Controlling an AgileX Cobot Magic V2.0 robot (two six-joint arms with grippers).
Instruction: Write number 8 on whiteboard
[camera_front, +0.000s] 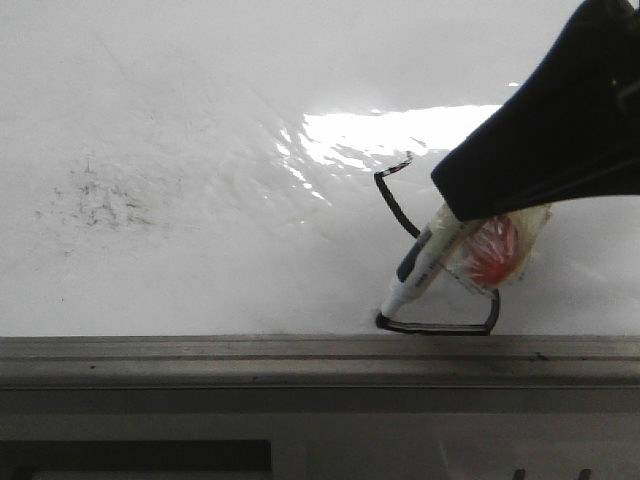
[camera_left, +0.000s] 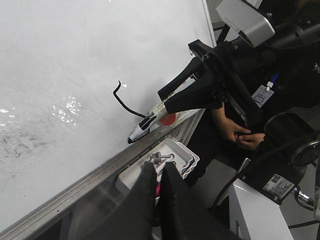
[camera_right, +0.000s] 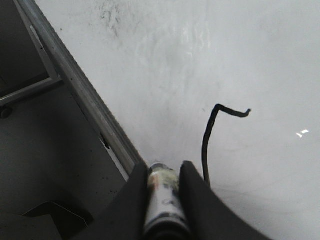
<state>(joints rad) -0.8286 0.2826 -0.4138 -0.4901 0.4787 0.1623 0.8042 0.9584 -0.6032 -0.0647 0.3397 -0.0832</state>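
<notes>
The whiteboard (camera_front: 200, 120) fills the front view, with its grey ledge (camera_front: 300, 360) along the near edge. A black marker line (camera_front: 395, 208), an unfinished number 8, runs from a small hook down a slanted stroke. It shows again as a flat-bottomed lower loop (camera_front: 440, 328) just above the ledge. My right gripper (camera_front: 465, 212) is shut on a white marker (camera_front: 420, 265) whose tip touches the board at the lower loop's left corner. The marker hides the line's middle. My left gripper (camera_left: 157, 170) hangs off the board, below the ledge, with its jaws slightly apart.
Faint black specks (camera_front: 100, 200) smudge the board's left part. A bright reflection (camera_front: 390, 130) lies above the line. A white tray (camera_left: 182, 152) sits under the ledge by my left gripper. A person's hand (camera_left: 237, 132) and dark equipment stand past the board's end.
</notes>
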